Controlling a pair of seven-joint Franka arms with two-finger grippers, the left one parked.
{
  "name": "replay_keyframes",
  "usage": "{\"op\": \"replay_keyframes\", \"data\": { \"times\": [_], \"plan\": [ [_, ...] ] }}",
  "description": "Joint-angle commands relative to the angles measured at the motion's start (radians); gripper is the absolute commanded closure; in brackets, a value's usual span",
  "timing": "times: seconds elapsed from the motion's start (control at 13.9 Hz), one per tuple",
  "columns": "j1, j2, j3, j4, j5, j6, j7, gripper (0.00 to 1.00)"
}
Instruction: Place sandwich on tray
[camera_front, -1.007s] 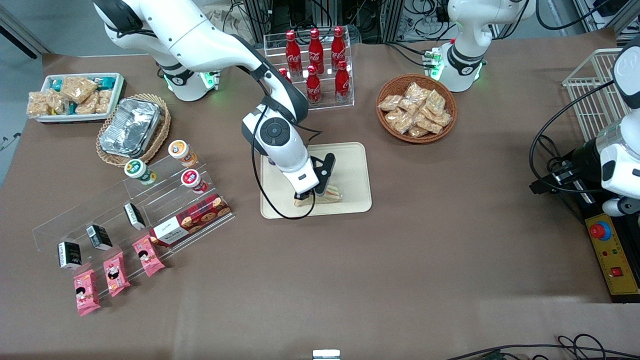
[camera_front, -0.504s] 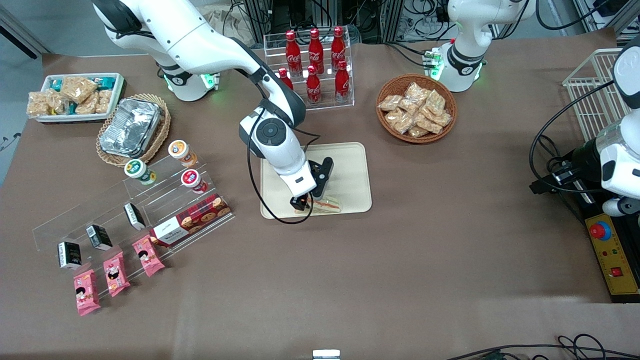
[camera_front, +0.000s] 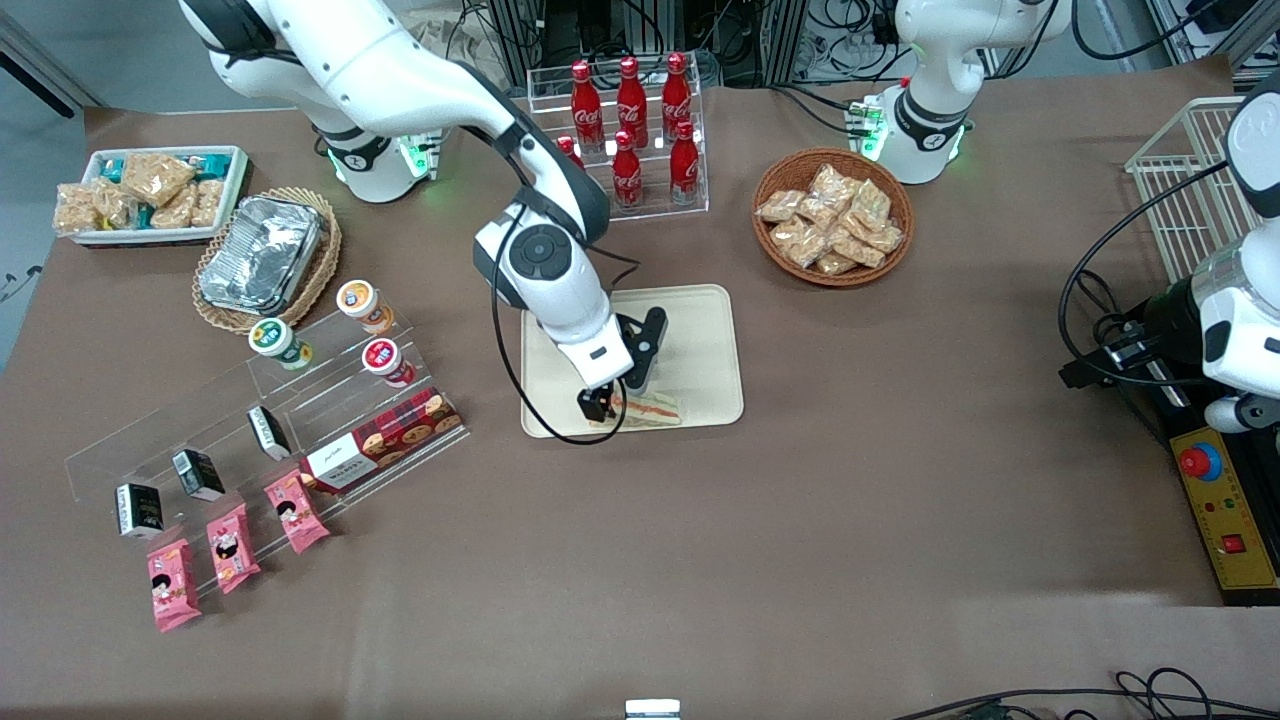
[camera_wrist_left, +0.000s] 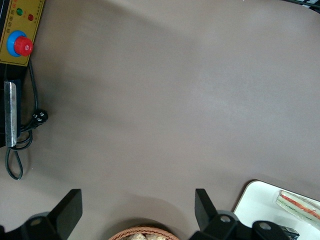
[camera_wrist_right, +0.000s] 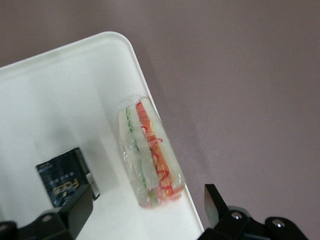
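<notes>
The sandwich (camera_front: 650, 408), a clear-wrapped wedge with orange-red and green filling, lies flat on the cream-beige tray (camera_front: 700, 340), by the tray's edge nearest the front camera. My right gripper (camera_front: 600, 404) hangs just above the end of the sandwich, open and empty. In the right wrist view the sandwich (camera_wrist_right: 150, 155) lies on the tray (camera_wrist_right: 60, 100) close to its rim, with the gripper (camera_wrist_right: 146, 204) above it and one finger on each side, not touching. The left wrist view also shows the sandwich (camera_wrist_left: 300, 207) on the tray (camera_wrist_left: 257, 200).
A small black packet (camera_wrist_right: 65, 177) lies on the tray beside the sandwich. A rack of red cola bottles (camera_front: 630, 130) and a wicker basket of snack packets (camera_front: 832, 215) stand farther from the front camera. Acrylic shelves with cups and boxes (camera_front: 300, 400) stand toward the working arm's end.
A second ago the gripper held the sandwich low over the tray. The sandwich now lies flat on the tray, released, and the gripper has opened and lifted slightly.
</notes>
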Motion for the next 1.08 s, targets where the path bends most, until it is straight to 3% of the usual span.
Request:
{"op": "replay_keyframes", "data": {
  "times": [0.0, 0.29, 0.5, 0.72, 1.01],
  "plan": [
    [-0.006, -0.163, 0.0, -0.016, -0.016, -0.194, 0.02, 0.01],
    [-0.074, -0.383, -0.022, -0.016, -0.039, -0.5, 0.125, 0.01],
    [-0.147, -0.475, -0.02, -0.016, -0.136, -0.682, 0.302, 0.01],
    [-0.221, -0.552, -0.02, -0.036, -0.25, -0.722, 0.367, 0.01],
    [-0.396, -0.644, -0.02, -0.049, -0.252, -0.719, 0.37, 0.01]
  ]
}}
